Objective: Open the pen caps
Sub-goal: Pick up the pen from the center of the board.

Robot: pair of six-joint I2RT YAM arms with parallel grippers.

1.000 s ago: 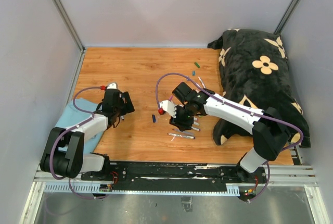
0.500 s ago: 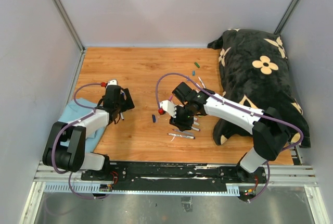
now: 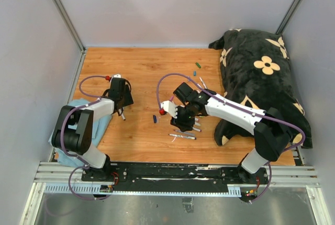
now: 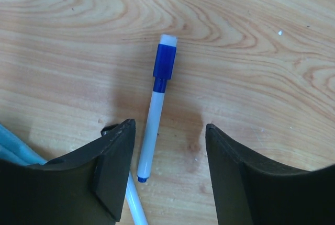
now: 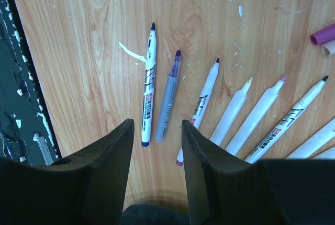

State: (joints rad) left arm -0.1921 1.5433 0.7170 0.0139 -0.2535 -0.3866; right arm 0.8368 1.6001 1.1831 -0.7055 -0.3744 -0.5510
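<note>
Starting at the near side of the wooden tabletop (image 3: 141,146) and spotting some thin pens (image 3: 183,136) lying closest to the front rail.

Coming next to the right tool (image 3: 184,124), hanging low over a fan of open pens (image 5: 209,97) with their coloured tips showing, holding its fingers spread apart and pinching nothing. Seeing the ends of two pens in the gap.

Noticing a purple cap (image 5: 323,32) lying off its pen at the far right edge of the right wrist view, beside that fan.

Finding a small dark navy cap (image 3: 155,119) lying alone on the wood, between the two arms.

Moving over to the left tool (image 4: 167,131), pointing down with its fingers spread on either side of a white pen (image 4: 151,131), not touching it.

Seeing a blue cap (image 4: 165,63) sitting on the far end of that pen, not pulled off yet.

Catching the end of another white pen (image 4: 133,204) by the left finger, and a light blue cloth (image 3: 68,123) just to the left.

Looking farther back and finding a green cap (image 3: 198,65) with a bluish cap (image 3: 195,72) just beside it, both loose on the wood near a black pillow (image 3: 261,89) with cream flowers
</note>
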